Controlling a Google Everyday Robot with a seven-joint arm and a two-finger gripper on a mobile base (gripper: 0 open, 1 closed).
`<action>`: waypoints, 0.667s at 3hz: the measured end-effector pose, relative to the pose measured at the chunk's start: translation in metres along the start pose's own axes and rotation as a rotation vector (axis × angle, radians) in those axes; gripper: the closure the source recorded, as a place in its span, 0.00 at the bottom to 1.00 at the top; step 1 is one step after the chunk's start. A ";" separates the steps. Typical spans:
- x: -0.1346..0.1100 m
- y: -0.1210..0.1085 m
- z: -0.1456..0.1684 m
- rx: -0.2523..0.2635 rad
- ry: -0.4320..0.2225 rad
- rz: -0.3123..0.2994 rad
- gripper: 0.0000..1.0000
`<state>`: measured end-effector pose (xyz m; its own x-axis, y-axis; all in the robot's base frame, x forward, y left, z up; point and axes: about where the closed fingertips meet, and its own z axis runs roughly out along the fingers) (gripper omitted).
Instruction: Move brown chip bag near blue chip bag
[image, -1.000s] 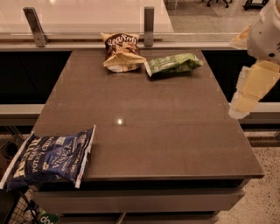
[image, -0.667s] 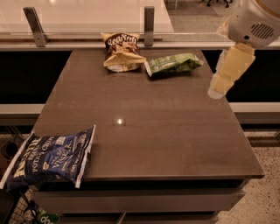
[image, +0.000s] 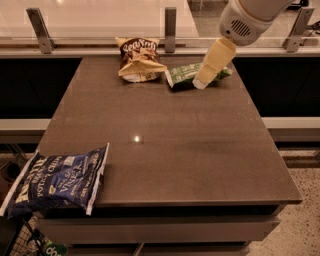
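Observation:
The brown chip bag lies crinkled at the far edge of the dark table, left of centre. The blue chip bag lies flat on the near left corner, hanging a little over the edge. My gripper hangs from the arm at the upper right, over the far right part of the table. It is above the green bag and to the right of the brown bag, apart from it. It holds nothing that I can see.
A green bag lies right of the brown bag, partly covered by my gripper. A rail with metal posts runs behind the table's far edge. A wire basket sits below the near left corner.
My arm has swung left and toward the far edge, from beyond the table's right side to above the green bag. The bags have not moved.

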<state>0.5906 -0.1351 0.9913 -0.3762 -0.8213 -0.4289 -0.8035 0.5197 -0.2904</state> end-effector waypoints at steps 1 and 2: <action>-0.030 -0.015 0.040 0.040 -0.062 0.075 0.00; -0.067 -0.035 0.075 0.094 -0.147 0.102 0.00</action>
<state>0.6787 -0.0810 0.9661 -0.3767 -0.7236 -0.5784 -0.7152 0.6240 -0.3148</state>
